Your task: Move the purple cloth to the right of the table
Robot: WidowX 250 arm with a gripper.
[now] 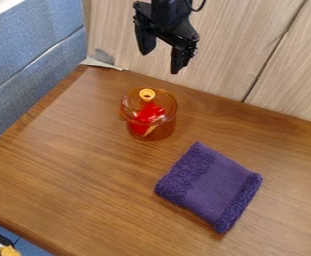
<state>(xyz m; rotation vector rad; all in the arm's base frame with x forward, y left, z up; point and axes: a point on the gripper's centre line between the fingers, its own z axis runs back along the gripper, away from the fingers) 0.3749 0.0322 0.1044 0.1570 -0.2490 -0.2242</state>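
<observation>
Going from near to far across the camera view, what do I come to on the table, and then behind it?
Purple cloth, orange see-through pot, pale wood wall.

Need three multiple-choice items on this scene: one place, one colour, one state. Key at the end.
1. Where in the view is the purple cloth, relative to the amber pot?
A) Upper left of it
B) Inside it
C) Lower right of it

2. What is the main colour of the contents seen through the pot?
A) Red
B) Green
C) White

3. What state is the gripper in?
A) Shut on the cloth
B) Open, holding nothing
C) Shut on the pot's knob

Key:
1. C: the cloth lies on the table below and to the right of the pot in the view.
2. A: bright red shows through the amber wall.
3. B: its fingers stand apart with nothing between them.
</observation>
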